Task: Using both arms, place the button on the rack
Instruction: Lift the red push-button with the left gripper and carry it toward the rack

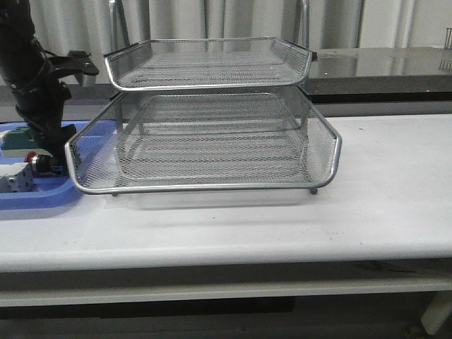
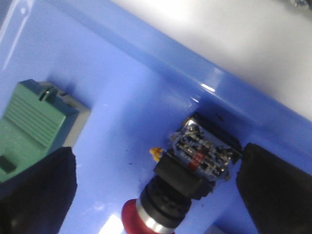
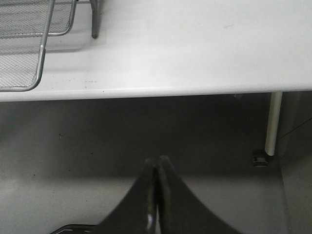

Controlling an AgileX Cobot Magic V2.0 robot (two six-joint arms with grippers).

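Note:
The button lies on its side in the blue tray, with its red head toward the camera and its block body near the tray wall. My left gripper is open and low over the tray. Its fingers stand on either side of the button, the far one close to the block body. In the front view the left arm reaches down to the button, left of the two-tier wire rack. My right gripper is shut and empty, high up, out past the table's front edge.
A green block part lies in the tray beside the left finger. A white boxy part sits at the tray's front. The rack's corner and foot show in the right wrist view, with a table leg beyond.

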